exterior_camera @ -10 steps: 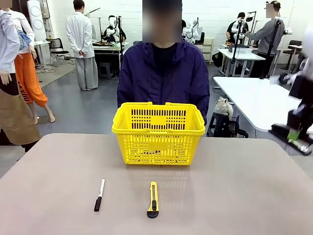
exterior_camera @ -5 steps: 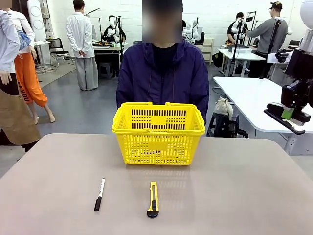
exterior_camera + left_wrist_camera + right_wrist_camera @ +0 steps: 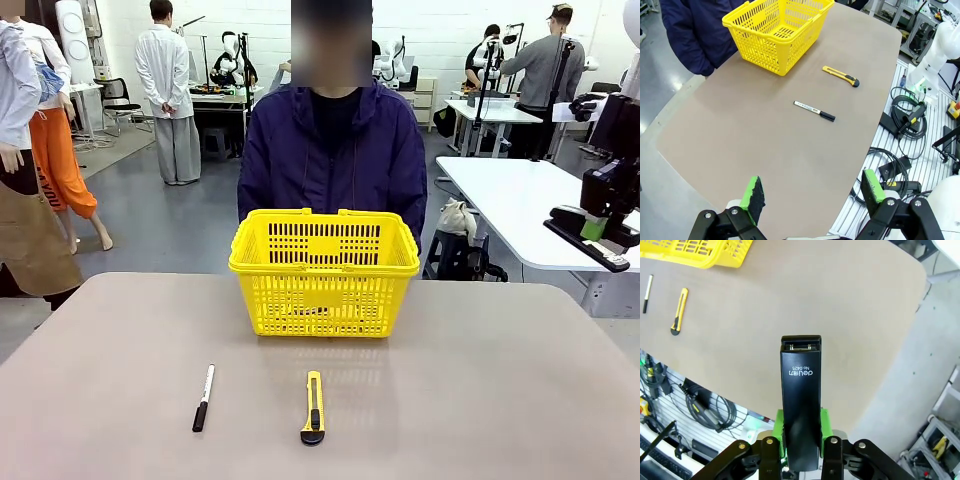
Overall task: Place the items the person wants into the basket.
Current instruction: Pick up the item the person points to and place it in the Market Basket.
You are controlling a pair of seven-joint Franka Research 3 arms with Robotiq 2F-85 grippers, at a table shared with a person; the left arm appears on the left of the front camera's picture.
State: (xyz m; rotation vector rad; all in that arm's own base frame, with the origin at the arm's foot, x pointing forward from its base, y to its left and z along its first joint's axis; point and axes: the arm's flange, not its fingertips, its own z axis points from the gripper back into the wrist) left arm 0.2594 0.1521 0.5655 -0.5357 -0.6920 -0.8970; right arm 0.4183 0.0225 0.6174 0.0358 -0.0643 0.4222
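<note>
Desk point(image 3: 500, 400): tan and rounded; it carries the basket and two loose tools.
Person point(image 3: 335, 150): stands at 12 o'clock behind the desk, directly back of the basket; no hand is raised.
Basket point(image 3: 324, 270): bright yellow, upright, near the far edge at 12 o'clock; something dark shows through its mesh, but I cannot tell what.
Right gripper point(image 3: 800, 440): at 3 o'clock in the front view, held high off the desk's side, clamped on the stapler.
Left gripper point(image 3: 812, 195): spread wide and holding nothing, high above the desk's edge.
Stapler point(image 3: 800, 390): black, gripped near one end, its long body sticking out past the pads; well apart from the basket.
Box cutter point(image 3: 314, 407): yellow and black, at 6 o'clock from the basket, lying flat.
Marker point(image 3: 203, 397): white with a black cap, at 7 o'clock from the basket, just beside the cutter.
Risk, drop: the stapler is long and pinched at one end, so a quick swing could twist it between the pads and let it slip.
Risk, rim: its overhanging end could clip the thick rim or a handle if carried in too low.
Risk, wrong pick: cutter and marker lie in front of the basket and are not wanted.
</note>
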